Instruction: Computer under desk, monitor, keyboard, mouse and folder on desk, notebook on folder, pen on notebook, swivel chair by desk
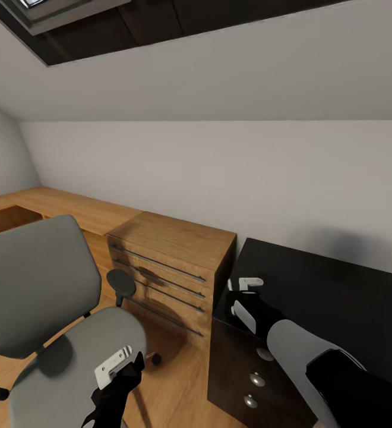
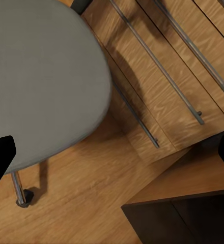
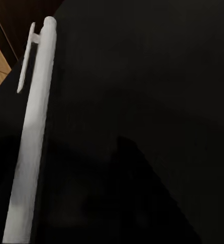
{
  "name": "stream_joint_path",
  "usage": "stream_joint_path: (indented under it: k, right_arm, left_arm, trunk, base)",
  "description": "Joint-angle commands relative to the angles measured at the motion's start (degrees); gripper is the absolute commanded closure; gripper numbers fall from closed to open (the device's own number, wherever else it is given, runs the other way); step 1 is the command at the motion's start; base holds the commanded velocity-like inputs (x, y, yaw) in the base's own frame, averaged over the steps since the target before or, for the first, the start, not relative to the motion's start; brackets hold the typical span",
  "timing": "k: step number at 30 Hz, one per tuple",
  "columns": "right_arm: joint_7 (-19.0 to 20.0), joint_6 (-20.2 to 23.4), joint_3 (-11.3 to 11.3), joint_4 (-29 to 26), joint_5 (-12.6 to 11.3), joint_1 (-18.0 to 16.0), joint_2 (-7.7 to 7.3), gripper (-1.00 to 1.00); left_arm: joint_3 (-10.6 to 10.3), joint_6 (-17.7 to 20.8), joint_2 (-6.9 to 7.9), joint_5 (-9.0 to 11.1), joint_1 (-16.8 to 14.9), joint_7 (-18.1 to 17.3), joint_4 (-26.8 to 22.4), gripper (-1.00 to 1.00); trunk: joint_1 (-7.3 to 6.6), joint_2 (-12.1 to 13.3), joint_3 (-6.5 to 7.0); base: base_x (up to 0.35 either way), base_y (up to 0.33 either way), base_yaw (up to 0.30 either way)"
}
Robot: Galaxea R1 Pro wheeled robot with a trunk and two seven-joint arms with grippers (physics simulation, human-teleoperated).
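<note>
Right gripper (image 1: 243, 292) over dark cabinet (image 1: 338, 297), white pen lying on it; left gripper (image 1: 120, 364) above chair (image 1: 47, 297), jaws apart, nothing held.

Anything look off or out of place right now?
Nothing is spilled or damaged. One oddity: the pen lies on the black cabinet by the right gripper, not on a notebook. The swivel chair seat is bare beneath the left gripper.
</note>
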Motion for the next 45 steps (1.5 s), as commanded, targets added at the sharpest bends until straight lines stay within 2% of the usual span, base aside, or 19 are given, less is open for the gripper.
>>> stream_joint_path:
  k: [1,45]
  right_arm:
    - [-0.45,0.62,0.45,1.05,-0.32,-0.01,-0.04,1.0]
    - [-0.53,0.66,0.26,0.97,-0.4,-0.01,-0.14,1.0]
  left_arm:
    - [-0.13,-0.49,0.06,0.49,-0.07,0.21,-0.07,-1.0]
    - [-0.22,-0.49,0.06,0.49,-0.07,0.25,-0.07,-1.0]
  trunk:
    - [0.0,-0.03,-0.07]
    - [0.0,-0.03,-0.07]
  base:
    - [0.0,0.0,0.0]
    - [0.0,0.0,0.0]
